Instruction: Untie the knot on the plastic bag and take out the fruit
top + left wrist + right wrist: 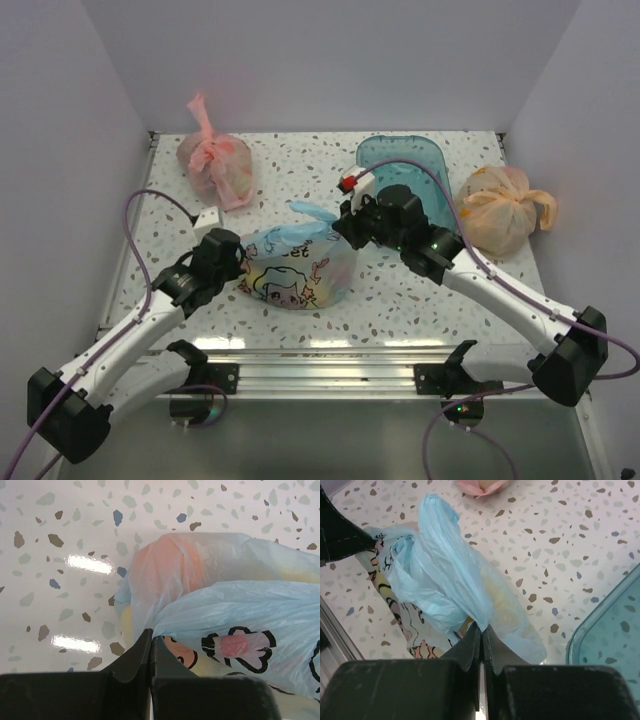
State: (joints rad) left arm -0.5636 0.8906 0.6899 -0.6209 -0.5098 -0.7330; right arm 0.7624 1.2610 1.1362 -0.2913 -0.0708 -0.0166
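Observation:
The light blue plastic bag [295,268] with cartoon printing lies in the middle of the table, its knotted top [312,214] sticking up at the back. My left gripper [238,264] is at the bag's left side, jaws shut on a fold of the film [151,636]. At the bag's upper right, my right gripper [346,226] is shut on the film just below the twisted blue knot [481,628]. The fruit shows only as blurred shapes through the plastic: an orange-pink one [170,565] and a yellow one [502,599].
A tied pink bag [215,165] sits at the back left and a tied orange bag [500,208] at the right. A teal tray [415,165] stands behind the right gripper. A small white block is fixed on the left gripper.

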